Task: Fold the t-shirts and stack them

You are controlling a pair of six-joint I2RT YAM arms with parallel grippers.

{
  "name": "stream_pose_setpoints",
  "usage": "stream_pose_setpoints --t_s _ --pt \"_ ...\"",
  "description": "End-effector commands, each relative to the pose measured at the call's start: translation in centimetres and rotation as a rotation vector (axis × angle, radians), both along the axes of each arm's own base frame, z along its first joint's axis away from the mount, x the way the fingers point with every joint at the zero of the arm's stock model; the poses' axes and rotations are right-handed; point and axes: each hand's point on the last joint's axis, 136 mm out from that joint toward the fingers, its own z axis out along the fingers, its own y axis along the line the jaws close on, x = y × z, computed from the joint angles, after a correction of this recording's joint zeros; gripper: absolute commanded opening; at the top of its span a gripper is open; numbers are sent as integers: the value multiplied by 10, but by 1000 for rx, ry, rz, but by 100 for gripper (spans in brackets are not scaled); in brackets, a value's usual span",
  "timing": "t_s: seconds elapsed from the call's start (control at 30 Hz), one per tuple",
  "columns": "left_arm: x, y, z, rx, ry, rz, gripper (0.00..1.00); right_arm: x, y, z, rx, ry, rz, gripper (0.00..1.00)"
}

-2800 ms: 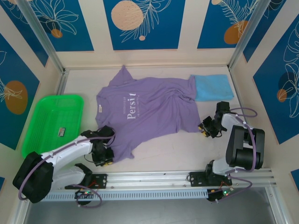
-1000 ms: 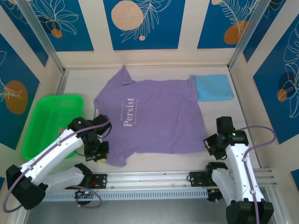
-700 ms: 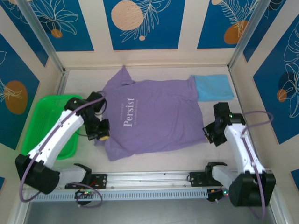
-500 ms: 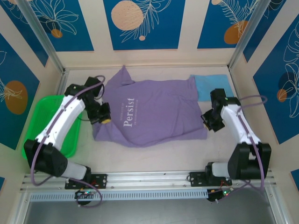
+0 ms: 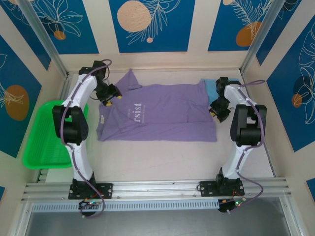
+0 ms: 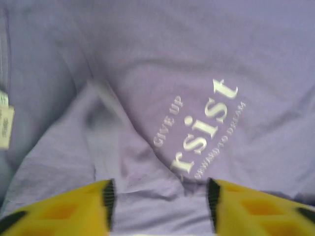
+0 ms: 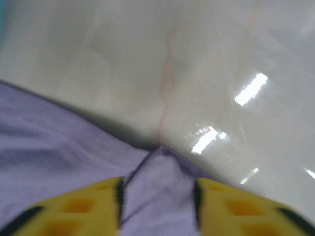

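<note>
Bright green plastic tray (image 5: 47,135): 9 o'clock side of pale table (image 5: 162,160), just beside shirt.
Left gripper (image 5: 109,94): over shirt's 10 o'clock corner, yellow fingers (image 6: 74,211) spread, cloth showing in gap, nothing pinched.
Lavender-purple short-sleeved tee (image 5: 162,118), white "rsist" lettering: mid-table, folded into wide flat band.
Right gripper (image 5: 218,110): at its 3 o'clock edge, jaws apart over purple corner.
Light sky-blue folded tee (image 5: 210,88): at 2 o'clock, touching purple sleeve.

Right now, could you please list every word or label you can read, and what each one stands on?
"rsist": large white letters on the purple tee; a fold of the cloth hides the word's start.
"GIVE UP": small white print beside it, on the same tee.
Small line under "rsist": too blurred to read for sure.
Print on the white tag at the tee's edge: too blurred to read.
</note>
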Motion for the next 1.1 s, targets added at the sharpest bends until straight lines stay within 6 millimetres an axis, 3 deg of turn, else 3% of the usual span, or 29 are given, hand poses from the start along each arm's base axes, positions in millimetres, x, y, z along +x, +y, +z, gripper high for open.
stream_pose_setpoints --t_s 0.0,0.1,0.2,0.4,0.5,0.63,0.83,0.93,1.07 --pt "8 16 46 56 -118 40 76 10 -3 26 19 -50 52 61" --pt "-9 26 65 121 -183 45 78 6 0 38 44 -123 89 65" --pt "-39 16 62 108 -203 16 73 -8 27 44 161 -202 150 57" --pt "-111 -34 -1 27 -80 -122 44 -48 114 36 411 -306 283 45" --pt "-129 -40 -35 29 -15 -140 40 -64 133 15 445 -261 299 43" --pt "-130 -30 -69 104 30 -170 39 -75 134 -17 440 -177 244 39" --pt "-121 9 -112 256 86 -133 42 -90 110 -55 346 -3 159 40" --pt "-130 29 -126 321 149 -117 42 -98 103 -54 310 45 129 42" --pt "-147 41 -137 347 218 -107 42 -116 89 -57 274 116 68 48"
